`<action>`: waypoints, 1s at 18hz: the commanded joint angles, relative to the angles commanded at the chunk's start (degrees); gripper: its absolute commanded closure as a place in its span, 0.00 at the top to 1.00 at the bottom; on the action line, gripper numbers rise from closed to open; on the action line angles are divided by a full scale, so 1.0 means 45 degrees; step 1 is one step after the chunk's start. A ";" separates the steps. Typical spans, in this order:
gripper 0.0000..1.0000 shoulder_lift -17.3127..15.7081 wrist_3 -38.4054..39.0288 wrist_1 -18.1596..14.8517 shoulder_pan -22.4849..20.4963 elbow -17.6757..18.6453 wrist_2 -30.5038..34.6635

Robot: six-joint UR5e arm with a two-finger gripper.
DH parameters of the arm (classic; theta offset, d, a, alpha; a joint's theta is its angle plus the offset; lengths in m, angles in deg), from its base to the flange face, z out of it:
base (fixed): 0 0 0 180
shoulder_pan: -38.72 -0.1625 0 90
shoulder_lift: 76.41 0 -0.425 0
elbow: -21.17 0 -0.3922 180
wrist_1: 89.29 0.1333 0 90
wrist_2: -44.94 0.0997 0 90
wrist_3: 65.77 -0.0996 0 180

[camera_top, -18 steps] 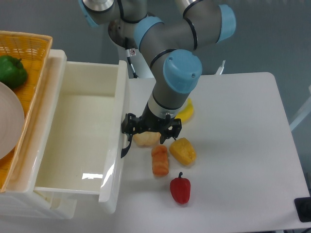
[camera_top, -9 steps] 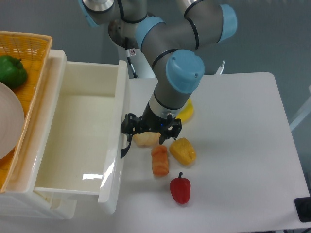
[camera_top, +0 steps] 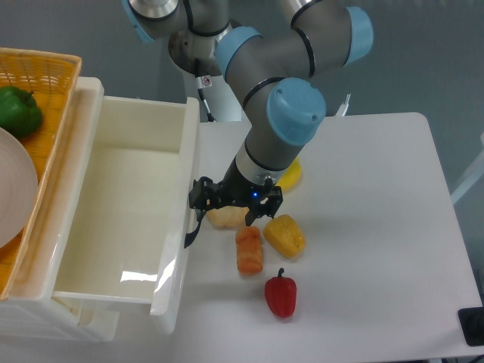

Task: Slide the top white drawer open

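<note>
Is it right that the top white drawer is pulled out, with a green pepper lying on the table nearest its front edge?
Not quite. The pepper on the table is red, as the camera view shows; the top white drawer is indeed pulled out.

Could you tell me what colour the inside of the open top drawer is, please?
Cream, seen in the fixed camera view: the top white drawer.

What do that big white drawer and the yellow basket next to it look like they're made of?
The top white drawer looks like glossy moulded plastic: its smooth cream inside shows bright reflections of light. The yellow basket seems woven, from wicker or plastic strips, since its wall shows an open lattice pattern; which one is hard to tell from here.
</note>
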 joint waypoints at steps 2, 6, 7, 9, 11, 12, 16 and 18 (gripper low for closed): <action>1.00 0.0020 0.0000 0.0019 0.0000 0.0000 0.0000; 1.00 0.0020 -0.0174 0.0214 -0.0155 -0.0214 0.0117; 1.00 0.0020 -0.0485 0.0350 -0.0156 -0.0254 0.0117; 1.00 0.0020 -0.1421 0.0429 -0.0331 -0.0312 0.0136; 1.00 0.0020 -0.1912 0.0410 -0.0468 -0.0312 0.0524; 1.00 0.0020 -0.2088 0.0410 -0.0488 -0.0312 0.0875; 1.00 0.0000 -0.3629 0.0391 -0.0586 -0.0235 0.2009; 1.00 0.0020 -0.4061 0.0391 -0.0645 -0.0196 0.2323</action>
